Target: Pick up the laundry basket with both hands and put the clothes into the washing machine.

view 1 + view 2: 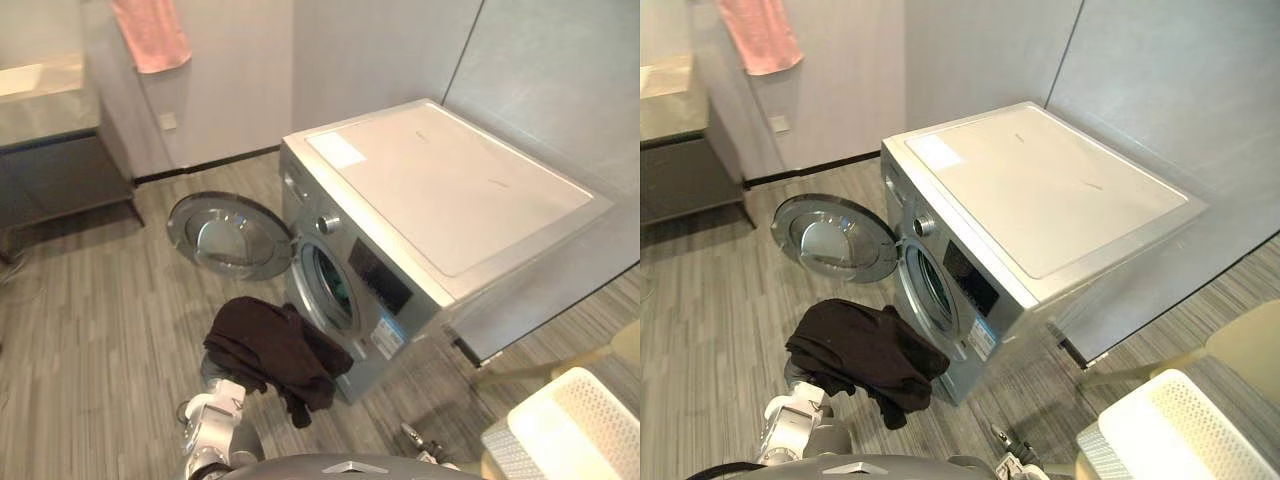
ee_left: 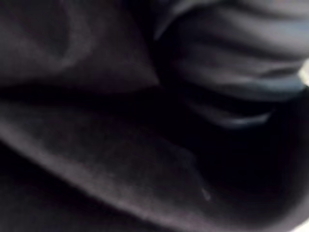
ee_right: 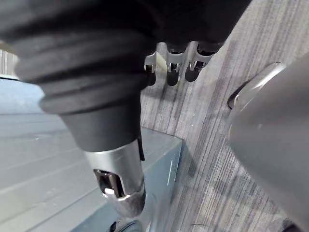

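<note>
A dark garment (image 1: 275,350) hangs bunched over the end of my left arm (image 1: 215,420), just in front of and below the washing machine's (image 1: 450,190) round drum opening (image 1: 332,285). The left wrist view shows the same dark cloth (image 2: 96,145) pressed against my left hand's ribbed cover (image 2: 231,63). Something green lies inside the drum. The machine's door (image 1: 230,235) is swung wide open to the left. A white perforated laundry basket (image 1: 570,430) stands at the lower right. My right hand (image 3: 172,72) hangs over the floor beside the machine, fingers relaxed and holding nothing.
A pink towel (image 1: 150,35) hangs on the far wall above a counter (image 1: 40,100) at the back left. Grey wall panels close in behind and to the right of the machine. A pale wooden frame (image 1: 540,370) stands beside the basket. Striped grey floor lies open to the left.
</note>
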`<state>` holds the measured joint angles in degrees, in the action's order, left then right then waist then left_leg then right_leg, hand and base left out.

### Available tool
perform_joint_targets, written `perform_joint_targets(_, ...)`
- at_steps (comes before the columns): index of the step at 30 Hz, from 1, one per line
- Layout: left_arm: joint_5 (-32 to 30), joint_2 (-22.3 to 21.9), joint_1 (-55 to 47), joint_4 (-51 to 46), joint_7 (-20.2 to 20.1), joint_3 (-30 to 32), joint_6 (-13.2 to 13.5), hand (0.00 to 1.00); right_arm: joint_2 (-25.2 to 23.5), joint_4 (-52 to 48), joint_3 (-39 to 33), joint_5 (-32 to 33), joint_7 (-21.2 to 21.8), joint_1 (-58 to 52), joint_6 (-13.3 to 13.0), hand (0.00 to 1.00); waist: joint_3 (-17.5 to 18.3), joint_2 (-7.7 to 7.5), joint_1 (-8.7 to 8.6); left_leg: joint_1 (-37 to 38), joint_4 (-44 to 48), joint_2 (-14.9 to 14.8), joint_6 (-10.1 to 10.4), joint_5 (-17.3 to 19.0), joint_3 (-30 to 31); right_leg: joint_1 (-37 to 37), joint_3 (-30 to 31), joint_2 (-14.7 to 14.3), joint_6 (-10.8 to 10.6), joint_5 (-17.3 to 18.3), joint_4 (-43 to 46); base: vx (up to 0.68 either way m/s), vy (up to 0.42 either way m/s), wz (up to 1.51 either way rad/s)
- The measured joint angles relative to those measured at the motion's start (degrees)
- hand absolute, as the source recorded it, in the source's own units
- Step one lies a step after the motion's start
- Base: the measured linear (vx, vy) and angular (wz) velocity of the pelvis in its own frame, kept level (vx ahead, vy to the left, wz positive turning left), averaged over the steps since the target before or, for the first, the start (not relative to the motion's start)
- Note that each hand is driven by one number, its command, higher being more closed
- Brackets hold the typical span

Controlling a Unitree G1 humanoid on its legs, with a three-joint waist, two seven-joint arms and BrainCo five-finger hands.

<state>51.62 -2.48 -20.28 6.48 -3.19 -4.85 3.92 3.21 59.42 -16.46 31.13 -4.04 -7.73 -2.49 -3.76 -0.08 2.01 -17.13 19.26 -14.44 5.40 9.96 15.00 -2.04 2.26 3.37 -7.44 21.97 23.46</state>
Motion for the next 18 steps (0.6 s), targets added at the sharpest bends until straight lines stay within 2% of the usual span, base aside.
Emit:
perform_joint_targets(1,0.0,-0.1,-0.1,0.9,0.0,0.0,-0.1,1.00,0.4,0.1,-0.7,0.0,0.0,-0.6,0.0,0.00,0.6,0.84,0.15,0.2,0.4,0.2,1.3,-0.8,-0.4,-0.3,1.1,0.4,-1.1,0.8,0.3,0.44,0.818,-1.15)
perform_joint_targets(2,0.0,1.7,0.0,3.1,0.0,0.5,-0.3,1.00,-1.2,1.4,-3.3,0.1,0.0,-1.3,0.1,0.00,2.1,-1.60,0.27,-1.0,6.5,4.2,7.3,-2.3,-3.7,-0.1,5.2,4.6,-3.0,2.3,0.9,0.37,0.685,-0.84)
perform_joint_targets(3,0.0,3.8,0.2,3.9,0.0,0.5,-0.3,1.00,-3.0,2.5,-4.7,0.1,0.2,-2.4,0.2,0.00,3.7,-4.69,-1.27,-1.1,7.8,7.0,6.1,-0.6,-5.4,0.0,7.2,7.7,-2.8,1.0,1.2,0.40,0.637,-0.58)
perform_joint_targets(4,-0.1,4.8,0.8,4.4,0.0,0.3,-0.4,1.00,-3.8,3.0,-5.4,0.1,0.2,-2.7,0.3,0.00,4.3,-5.61,-2.07,-1.6,9.1,8.2,5.3,-0.2,-6.1,0.4,8.3,8.8,-2.5,-0.6,1.6,0.31,0.428,-0.10)
perform_joint_targets(5,-0.2,5.7,1.9,4.9,0.0,-0.1,-0.5,1.00,-4.6,3.6,-6.9,0.1,0.2,-3.0,0.3,0.00,4.4,-5.81,-2.64,-1.8,10.6,9.0,3.9,0.9,-7.3,1.6,10.1,9.3,-2.0,-4.0,2.9,0.39,0.609,-0.36)
perform_joint_targets(6,-0.7,6.5,3.4,4.9,0.0,-0.3,-0.4,1.00,-5.0,4.0,-9.2,0.7,0.4,-2.9,0.2,0.00,4.5,-5.24,-2.70,-1.2,10.3,9.0,2.5,1.7,-9.8,5.4,11.4,9.4,0.4,-10.7,6.2,0.33,0.604,-0.65)
perform_joint_targets(7,-0.9,6.7,4.1,4.9,0.0,-0.3,-0.3,1.00,-4.8,4.1,-10.0,1.0,0.3,-2.9,0.1,0.00,4.3,-4.50,-2.70,-0.1,9.1,8.7,1.4,2.0,-11.6,7.5,9.9,9.8,1.7,-15.4,7.9,0.23,0.468,-0.78)
perform_joint_targets(8,-1.1,6.9,4.3,4.9,0.0,-0.2,-0.1,1.00,-4.8,4.2,-10.8,1.2,0.3,-2.9,0.1,0.00,4.3,-4.19,-2.70,0.9,7.8,8.6,0.5,1.7,-13.2,8.6,7.2,10.7,2.6,-17.5,9.1,0.16,0.393,-0.91)
perform_joint_targets(9,-1.3,7.5,3.9,4.8,0.0,0.0,0.2,1.00,-4.8,4.1,-11.9,1.2,0.4,-2.9,0.1,0.00,4.2,-3.97,-2.86,5.1,3.2,8.7,-1.1,0.8,-17.0,10.7,-2.2,13.2,4.9,-17.4,13.2,0.16,0.349,-0.87)
perform_joint_targets(10,-1.3,7.6,3.5,4.8,0.0,0.1,0.3,1.00,-4.7,4.1,-11.9,1.2,0.4,-3.1,0.2,0.00,4.1,-3.83,-2.93,7.2,1.4,8.9,-1.7,0.3,-18.3,11.0,-6.1,13.7,5.0,-16.1,14.5,0.18,0.342,-1.19)
perform_joint_targets(11,-1.3,7.4,2.7,4.8,0.0,0.1,0.5,1.00,-4.7,3.6,-11.9,1.2,0.4,-3.4,0.1,0.00,3.7,-3.25,-2.89,11.1,-1.5,9.0,-2.6,-0.3,-21.6,10.8,-12.8,13.5,4.2,-13.0,16.2,0.11,0.158,-1.02)
perform_joint_targets(12,-1.3,7.3,2.3,4.7,0.0,0.1,0.6,1.00,-4.7,3.0,-11.7,1.1,0.4,-3.4,0.1,0.00,3.5,-2.98,-2.71,13.0,-2.8,9.0,-2.9,-0.4,-23.5,10.8,-15.0,12.6,3.7,-11.4,16.9,0.11,0.167,-1.56)
perform_joint_targets(13,-1.3,6.7,2.2,4.7,0.0,0.2,0.7,1.00,-4.6,1.9,-11.6,1.0,0.6,-3.4,0.1,0.00,3.4,-2.30,-2.55,15.5,-4.6,9.0,-3.1,-0.6,-27.8,11.3,-17.9,8.8,2.6,-8.3,16.6,0.05,0.095,-1.28)
perform_joint_targets(14,-1.3,6.5,2.3,4.6,0.0,0.2,0.8,1.00,-4.6,1.7,-11.6,1.0,0.8,-3.4,0.0,0.00,3.4,-2.17,-2.76,15.8,-4.7,9.0,-3.2,-0.5,-29.3,11.1,-19.7,7.5,2.8,-7.8,15.1,0.04,0.075,-1.45)
perform_joint_targets(15,-1.3,5.3,2.7,4.8,0.0,0.2,0.8,1.00,-4.2,1.6,-10.8,1.0,1.3,-3.3,0.0,0.00,3.3,-1.84,-2.92,16.2,-5.1,9.5,-3.3,-0.5,-31.7,9.5,-24.0,7.1,3.7,-6.3,9.4,0.02,0.015,-1.22)
perform_joint_targets(16,-1.3,4.1,3.3,5.1,0.0,0.2,0.8,1.00,-4.0,1.2,-10.2,1.0,1.6,-3.2,0.0,0.00,3.2,-1.53,-2.55,17.3,-6.9,9.4,-3.3,-1.0,-34.1,7.4,-24.5,5.5,3.8,-6.4,3.3,-0.01,0.004,-1.17)
perform_joint_targets(17,-1.2,3.4,3.8,5.4,0.0,0.2,0.8,1.00,-3.6,0.7,-9.4,1.0,1.6,-3.2,0.0,0.00,2.8,-0.85,-2.64,17.3,-8.2,9.5,-3.1,-1.5,-34.8,6.6,-24.4,4.8,4.8,-6.7,0.7,-0.08,-0.010,-0.85)
perform_joint_targets(18,-1.2,2.2,4.0,6.0,-0.1,-0.6,0.5,1.00,-2.9,0.1,-8.7,0.9,1.7,-3.2,0.0,0.00,2.6,0.44,-3.14,17.8,-10.5,9.6,-3.2,-2.6,-35.3,6.0,-23.5,3.5,6.2,-7.9,-3.0,-0.09,0.000,-0.34)
